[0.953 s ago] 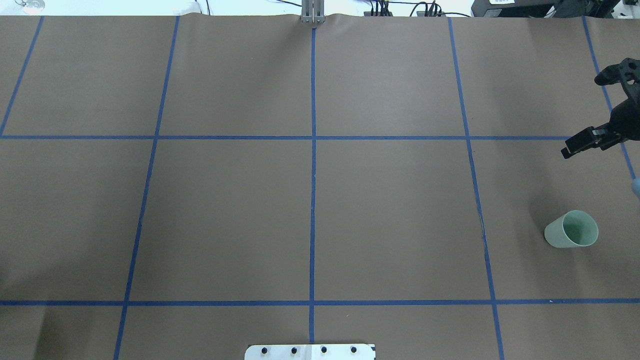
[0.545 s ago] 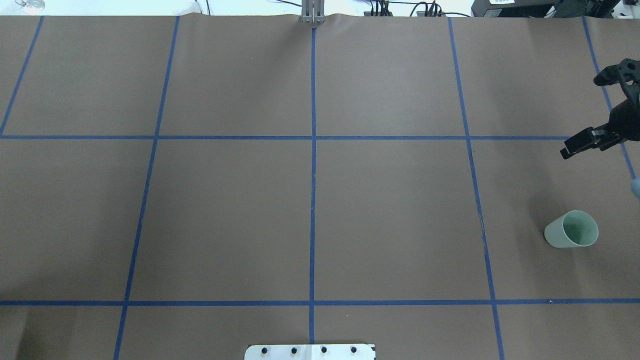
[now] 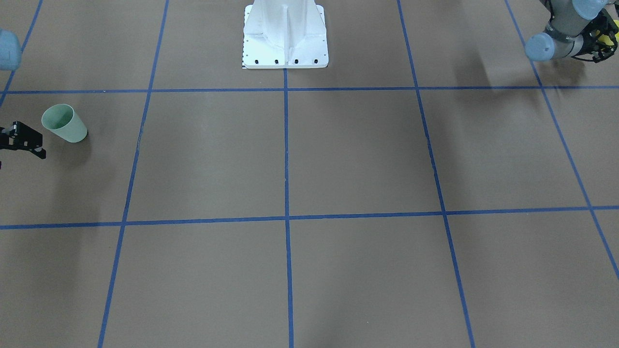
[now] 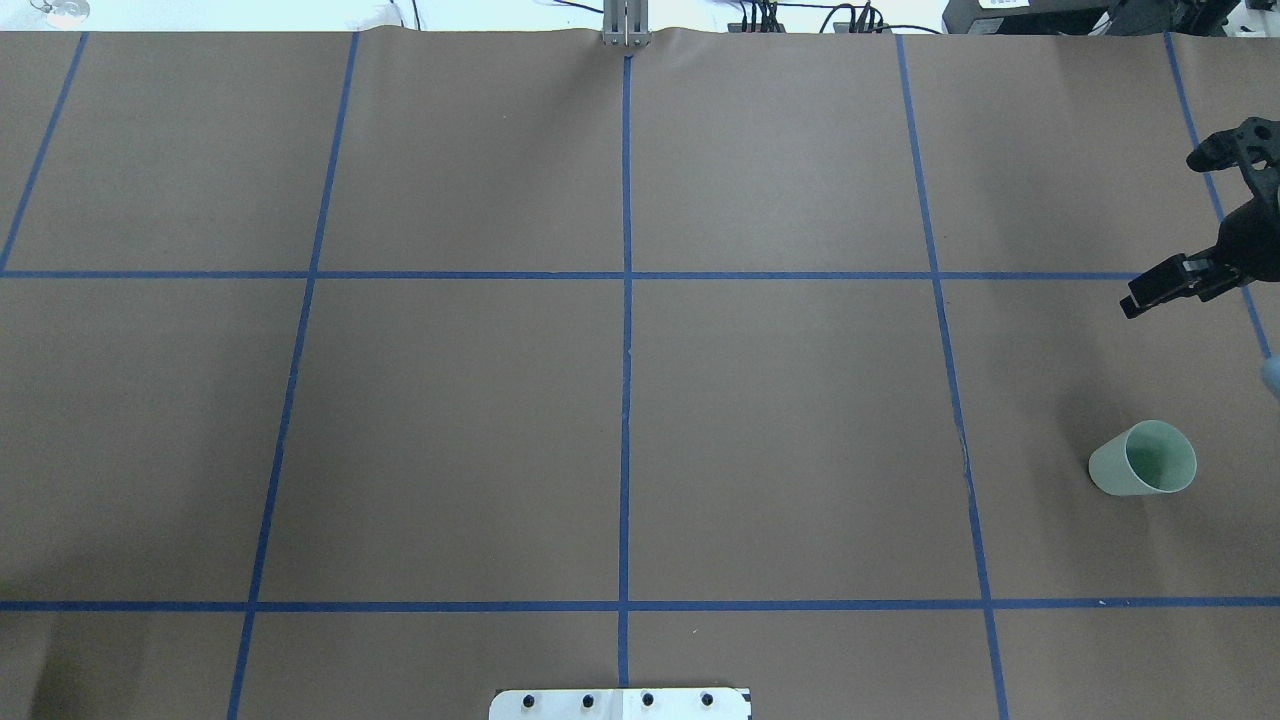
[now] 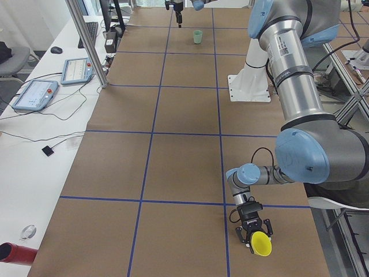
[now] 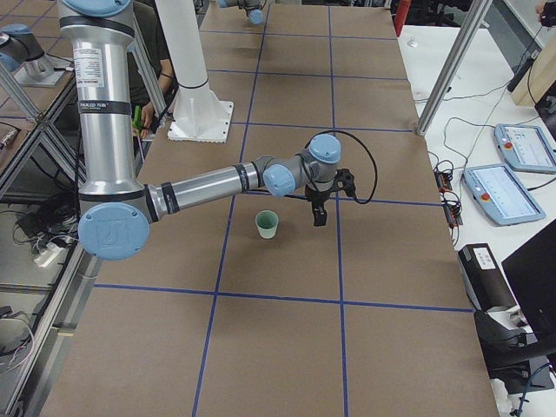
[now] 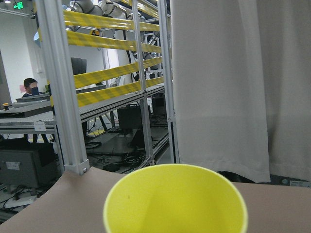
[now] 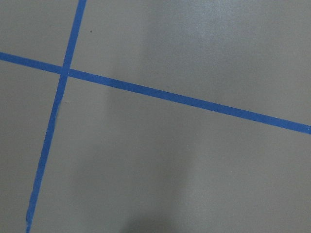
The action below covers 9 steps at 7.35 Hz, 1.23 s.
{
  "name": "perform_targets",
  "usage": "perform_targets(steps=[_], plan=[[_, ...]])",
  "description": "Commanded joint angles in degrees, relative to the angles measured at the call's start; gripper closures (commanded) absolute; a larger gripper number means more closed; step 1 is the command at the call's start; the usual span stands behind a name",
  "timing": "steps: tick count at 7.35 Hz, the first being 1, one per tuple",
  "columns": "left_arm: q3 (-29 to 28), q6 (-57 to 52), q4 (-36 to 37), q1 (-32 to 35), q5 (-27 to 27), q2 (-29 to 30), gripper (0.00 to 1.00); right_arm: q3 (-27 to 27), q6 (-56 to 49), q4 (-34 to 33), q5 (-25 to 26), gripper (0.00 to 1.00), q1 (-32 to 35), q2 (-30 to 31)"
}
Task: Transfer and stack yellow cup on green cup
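Note:
The yellow cup (image 5: pixel 260 246) sits between the fingers of my left gripper (image 5: pixel 254 235), low over the table's near left corner, with its mouth tipped outward. It fills the bottom of the left wrist view (image 7: pixel 175 201), and a sliver of it shows in the front view (image 3: pixel 609 37). The left gripper is out of the overhead view. The green cup (image 4: pixel 1142 459) stands upright at the table's right side (image 3: pixel 63 124) (image 6: pixel 267 224). My right gripper (image 4: pixel 1166 230) is wide open and empty, hovering beyond the green cup and clear of it.
The brown table carries a blue tape grid (image 4: pixel 626 400). The white robot base (image 3: pixel 285 38) stands at the middle of the near edge. Tablets (image 5: pixel 36 94) and cables lie on the white side bench. The right wrist view shows only bare table and tape (image 8: pixel 160 92).
The right gripper and the green cup have stayed in place. The faint shadow at the table's near left corner has shifted slightly.

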<state>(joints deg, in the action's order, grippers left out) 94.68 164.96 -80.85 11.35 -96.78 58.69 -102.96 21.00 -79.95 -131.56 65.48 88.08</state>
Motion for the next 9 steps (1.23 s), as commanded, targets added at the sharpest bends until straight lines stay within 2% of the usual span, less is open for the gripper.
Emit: perform_targets(steps=[1,2,3,4,6,7,8,9], plan=[[-3.2,-7.1,-3.9,0.7,12.4,-0.1,0.72,-0.7,0.0,0.0,0.0,0.0,0.1,0.1],[-7.4,-9.4,-6.8,0.7,19.4,0.0,0.72,-0.9,-0.1,0.0,0.0,0.0,0.1,0.1],[-10.2,-11.9,-8.3,0.7,23.5,0.5,0.72,-0.9,0.0,0.0,-0.1,0.0,0.1,0.1],[-10.4,-13.8,-9.7,0.8,27.7,0.4,0.73,-0.5,-0.1,0.0,-0.1,0.0,0.1,0.1],[-10.2,-20.1,-14.8,3.8,39.8,0.5,0.77,0.0,-0.1,-0.1,-0.1,0.0,0.0,0.1],[-10.0,-27.6,-23.4,7.9,44.1,0.9,0.78,0.5,-0.1,-0.1,-0.4,0.0,0.0,0.1],[-10.4,-39.6,-29.4,16.9,44.7,5.1,0.78,1.3,-0.1,-0.1,-1.6,0.0,0.0,0.1],[-11.8,-50.6,-29.4,28.5,44.9,17.1,0.76,2.1,-0.2,-0.1,-2.5,0.0,0.0,0.0]])
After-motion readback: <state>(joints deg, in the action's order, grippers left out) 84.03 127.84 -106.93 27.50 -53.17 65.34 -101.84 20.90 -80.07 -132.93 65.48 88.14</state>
